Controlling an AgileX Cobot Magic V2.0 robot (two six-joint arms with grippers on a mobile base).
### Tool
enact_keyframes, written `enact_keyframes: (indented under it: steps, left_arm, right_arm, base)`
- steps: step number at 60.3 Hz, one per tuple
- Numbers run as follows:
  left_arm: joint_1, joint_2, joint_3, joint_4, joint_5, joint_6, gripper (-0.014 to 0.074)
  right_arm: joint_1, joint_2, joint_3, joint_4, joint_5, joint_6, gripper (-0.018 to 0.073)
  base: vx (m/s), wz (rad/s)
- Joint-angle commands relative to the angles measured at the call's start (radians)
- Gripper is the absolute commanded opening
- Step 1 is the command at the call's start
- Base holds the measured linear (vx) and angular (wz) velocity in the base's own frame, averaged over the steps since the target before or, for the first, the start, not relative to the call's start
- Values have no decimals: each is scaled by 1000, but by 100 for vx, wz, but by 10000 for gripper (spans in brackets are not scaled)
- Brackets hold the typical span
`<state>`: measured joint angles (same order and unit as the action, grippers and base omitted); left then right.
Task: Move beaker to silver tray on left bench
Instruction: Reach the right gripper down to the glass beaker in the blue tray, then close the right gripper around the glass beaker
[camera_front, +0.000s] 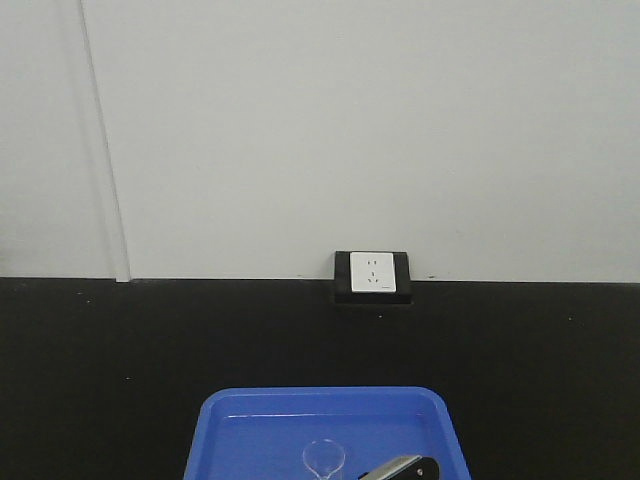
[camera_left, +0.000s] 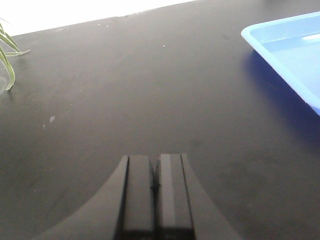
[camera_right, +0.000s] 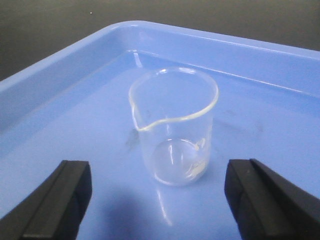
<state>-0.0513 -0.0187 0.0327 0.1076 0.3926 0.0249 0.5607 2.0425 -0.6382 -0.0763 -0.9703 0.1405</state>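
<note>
A small clear glass beaker (camera_right: 174, 125) stands upright inside a blue plastic tray (camera_right: 60, 75), its spout turned toward the camera. My right gripper (camera_right: 157, 185) is open, with one black finger (camera_right: 57, 200) on each side just short of the beaker and nothing held. In the front view only the beaker's rim (camera_front: 325, 458) shows at the bottom edge, with part of my right gripper (camera_front: 400, 468) beside it. My left gripper (camera_left: 156, 182) is shut and empty, hovering over bare black bench top (camera_left: 125, 100). The silver tray is out of view.
The blue tray (camera_front: 325, 420) sits at the near edge of the black bench (camera_front: 100, 350); its corner (camera_left: 280, 45) lies right of the left gripper. A white wall socket (camera_front: 372, 274) stands at the back. Green plant leaves (camera_left: 7, 55) reach in at the far left.
</note>
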Motion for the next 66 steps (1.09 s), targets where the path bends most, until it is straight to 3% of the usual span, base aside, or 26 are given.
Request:
enact_keyframes:
  steps: [1,25,31,41,43,57,66]
  left_arm:
    - [-7,-7,20,-1,-83,-2,1]
    - [-7,-7,20,-1,-83,-2,1]
    - [-7,-7,20,-1,-83,-2,1]
    - [-7,-7,20,-1,-83,-2,1]
    - [-7,-7,20,-1,-83,-2,1]
    - [-7,-7,20,-1,-83,-2,1]
    - [-7,-7,20,-1,-83,-2,1]
  right_arm:
    - [0,-1,-56,2,-106,2,585]
    - [0,87,-263,1,-27,22,559]
    - [0,82,-271,1,-17,22,437]
    - [0,24,-255,2,44,22,27]
    - [0,3,-248,4,59,23,-19]
    - [-26,-266,-147,11,220,21,-15]
    - [-58,-518,-64,8,425,13,-14]
  base:
    - [0,0]
    - [0,0]
    - [0,0]
    - [0,0]
    - [0,0]
    - [0,0]
    - [0,0]
